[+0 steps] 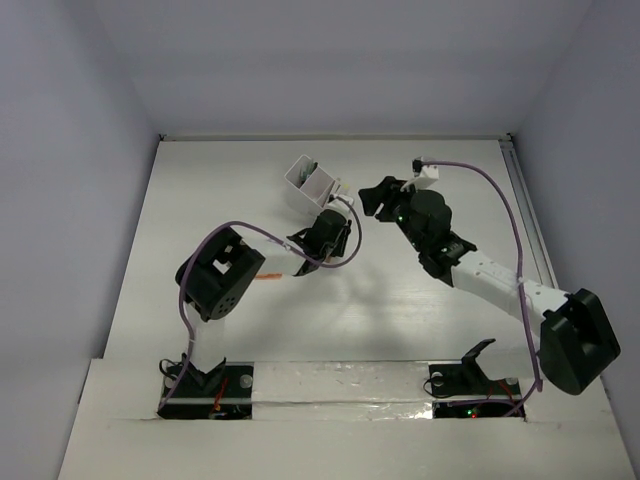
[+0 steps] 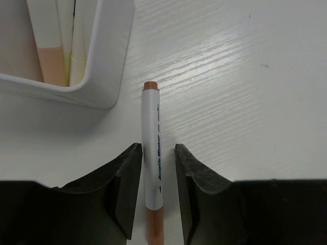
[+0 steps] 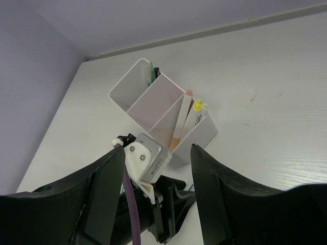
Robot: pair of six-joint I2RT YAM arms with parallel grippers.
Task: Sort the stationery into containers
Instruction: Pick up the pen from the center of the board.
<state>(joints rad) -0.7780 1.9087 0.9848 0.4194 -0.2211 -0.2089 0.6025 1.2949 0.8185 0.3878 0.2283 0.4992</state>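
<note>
A white pen with an orange-brown cap (image 2: 152,122) lies flat on the table, just beside the white three-compartment box (image 2: 107,66). My left gripper (image 2: 158,150) is low over it, its jaws standing either side of the barrel; a gap shows on the right side. In the top view the left gripper (image 1: 335,228) sits right below the box (image 1: 312,185). My right gripper (image 3: 158,148) is open and empty, hovering above the left wrist and the box (image 3: 153,102). The near compartment holds a white-and-orange pen (image 3: 180,120) and a yellow-capped one (image 3: 195,108); green and dark pens stand in the far compartment.
A short orange piece (image 1: 268,277) lies on the table by the left arm's elbow. The right gripper (image 1: 380,197) is close to the left wrist, to the right of the box. A purple cable runs along each arm.
</note>
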